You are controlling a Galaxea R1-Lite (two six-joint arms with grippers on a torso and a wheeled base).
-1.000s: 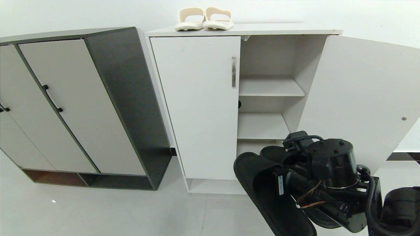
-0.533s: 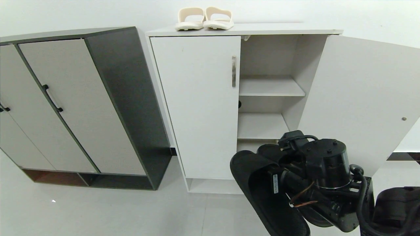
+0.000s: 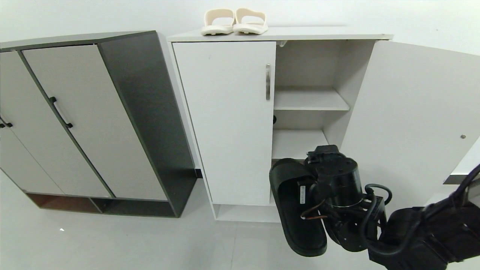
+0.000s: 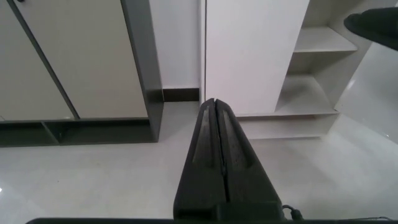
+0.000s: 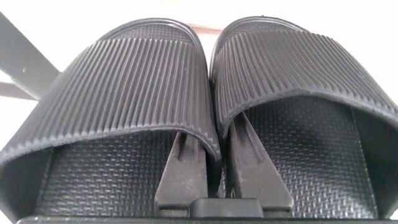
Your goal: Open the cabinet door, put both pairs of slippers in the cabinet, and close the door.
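Your right gripper [image 5: 214,142] clamped the black slippers [image 3: 296,210] by adjoining straps, at five o'clock; probably light, floppy rubber. Your left gripper [image 4: 215,109] had its fingers together.

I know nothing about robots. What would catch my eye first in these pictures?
First, the pair of black slippers pinched side by side in the right claw, held low in front of the white cabinet. Next, the open door swung wide on the cabinet's right side, and the cream slippers sitting on its top.
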